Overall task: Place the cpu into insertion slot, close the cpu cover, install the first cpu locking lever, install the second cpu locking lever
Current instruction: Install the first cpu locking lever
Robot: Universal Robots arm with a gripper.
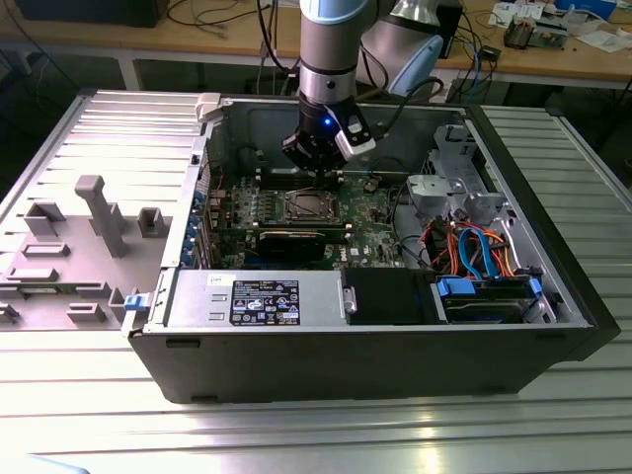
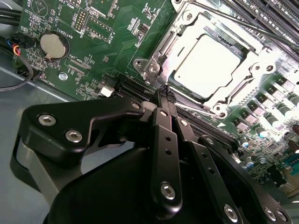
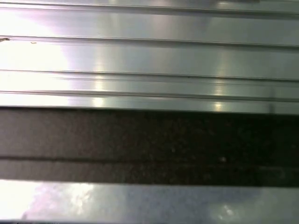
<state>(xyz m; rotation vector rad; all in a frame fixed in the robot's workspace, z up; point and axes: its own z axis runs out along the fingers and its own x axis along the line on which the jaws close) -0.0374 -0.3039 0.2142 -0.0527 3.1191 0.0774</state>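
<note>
Cpu point(image 2: 205, 65) sits in the insertion slot point(image 2: 180, 85) with the cpu cover point(image 2: 189, 28) closed over it; nearer, the tool point(image 2: 165, 97) hovers just beside, fingers pressed together, gripping nothing, inside the computer case point(image 1: 375, 346)

The cpu point(image 2: 205, 65) is faced in dull, smooth silver-grey metal; around it the cpu cover point(image 2: 174, 35) is seen as thin bright metal with a soft sheen; the surrounding circuit board point(image 2: 107, 56) is coated in glossy green lacquer; the gripper point(image 2: 164, 95) beside the cover is finished in matt black metal, fastened with shiny steel screws; ribbed, brushed aluminium is shown on the table point(image 3: 149, 56).
</note>
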